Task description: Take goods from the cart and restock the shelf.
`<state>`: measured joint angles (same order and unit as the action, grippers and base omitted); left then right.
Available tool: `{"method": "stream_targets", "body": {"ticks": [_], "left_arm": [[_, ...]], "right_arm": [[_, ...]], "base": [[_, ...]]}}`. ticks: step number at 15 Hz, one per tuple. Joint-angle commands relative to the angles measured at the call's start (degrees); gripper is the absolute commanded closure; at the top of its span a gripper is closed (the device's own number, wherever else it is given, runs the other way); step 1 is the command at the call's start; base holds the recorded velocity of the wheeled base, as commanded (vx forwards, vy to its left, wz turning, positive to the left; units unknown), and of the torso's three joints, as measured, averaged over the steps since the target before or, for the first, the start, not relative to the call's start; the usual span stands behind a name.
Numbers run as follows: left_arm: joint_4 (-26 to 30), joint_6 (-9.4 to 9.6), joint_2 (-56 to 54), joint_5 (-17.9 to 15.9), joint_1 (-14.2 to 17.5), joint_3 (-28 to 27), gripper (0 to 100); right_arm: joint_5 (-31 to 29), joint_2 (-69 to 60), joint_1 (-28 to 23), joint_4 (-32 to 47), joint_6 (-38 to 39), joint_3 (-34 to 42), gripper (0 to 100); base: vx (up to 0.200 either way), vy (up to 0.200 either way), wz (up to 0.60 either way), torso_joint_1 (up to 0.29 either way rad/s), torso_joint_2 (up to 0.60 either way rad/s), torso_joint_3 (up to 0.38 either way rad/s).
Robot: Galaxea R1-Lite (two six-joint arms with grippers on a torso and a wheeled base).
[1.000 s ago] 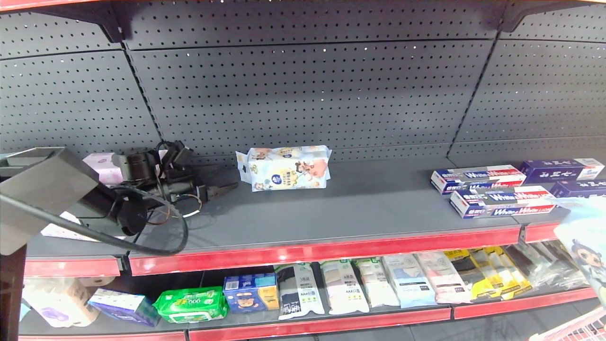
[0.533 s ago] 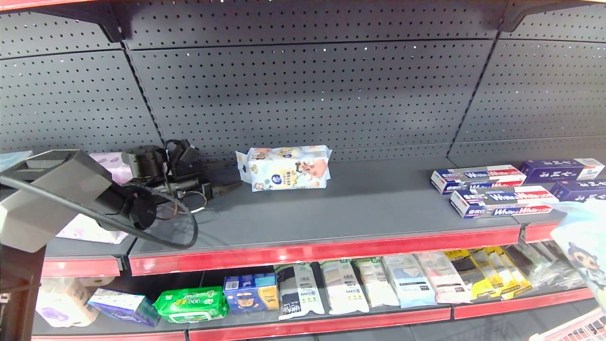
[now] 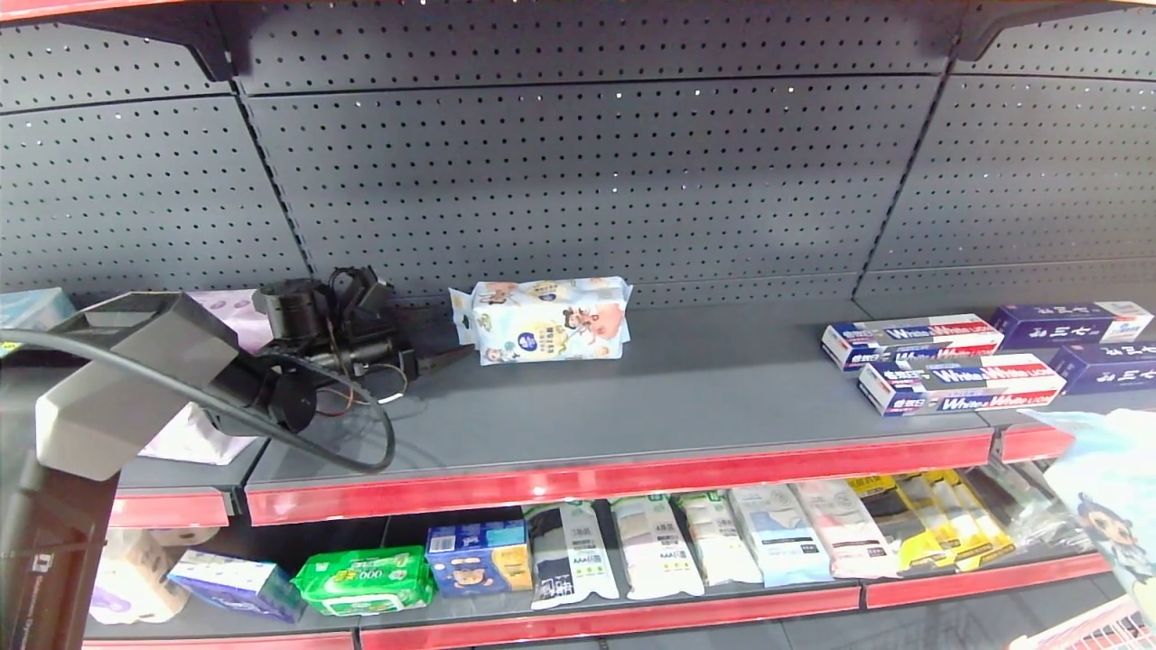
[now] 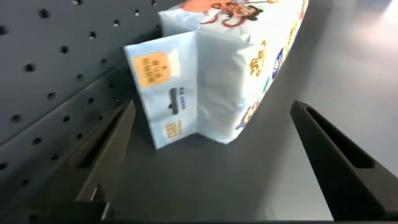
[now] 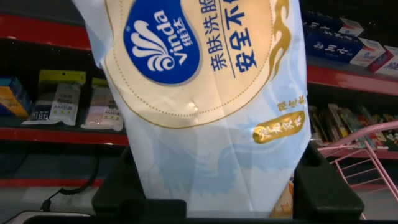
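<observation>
A white tissue pack with cartoon print point(image 3: 542, 319) lies on the grey middle shelf point(image 3: 686, 397) against the pegboard. My left gripper point(image 3: 447, 352) hovers just left of it, open. In the left wrist view the two dark fingers point(image 4: 106, 162) stand spread wide in front of the pack's end point(image 4: 211, 74), apart from it. My right gripper point(image 5: 217, 199) is shut on a second white and blue tissue pack point(image 5: 205, 93), which appears in the head view at the lower right edge point(image 3: 1111, 506), below and in front of the shelf.
Toothpaste boxes point(image 3: 939, 361) and purple boxes point(image 3: 1070, 322) lie at the shelf's right end. Pink tissue packs point(image 3: 217, 307) sit behind my left arm. The lower shelf holds a green wipes pack point(image 3: 366, 580) and several pouches point(image 3: 650, 542). A pink cart rim point(image 3: 1102, 627) is at bottom right.
My left arm has slid right along the shelf, bringing its open gripper closer to the lying pack. The pack held by my right gripper has dropped slightly lower.
</observation>
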<state>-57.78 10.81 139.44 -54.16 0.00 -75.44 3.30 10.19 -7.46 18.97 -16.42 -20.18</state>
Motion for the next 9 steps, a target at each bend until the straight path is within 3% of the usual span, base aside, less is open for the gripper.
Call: {"method": "stream_targets", "body": {"ticks": [1, 9], "left_arm": [[-0.05, 0.00, 1.19, 0.02, -0.09, -1.64, 0], [0.04, -0.18, 4.35, -1.56, -1.23, -8.50, 0]], "right_arm": [[0.12, -0.61, -0.01, 0.02, -0.01, -0.04, 100], [0.30, -0.52, -0.01, 0.10, -0.63, 0.22, 100]], "base": [[0.000, 0.000, 0.00, 0.000, 0.00, 0.000], [0.000, 0.000, 0.00, 0.000, 0.00, 0.000]]}}
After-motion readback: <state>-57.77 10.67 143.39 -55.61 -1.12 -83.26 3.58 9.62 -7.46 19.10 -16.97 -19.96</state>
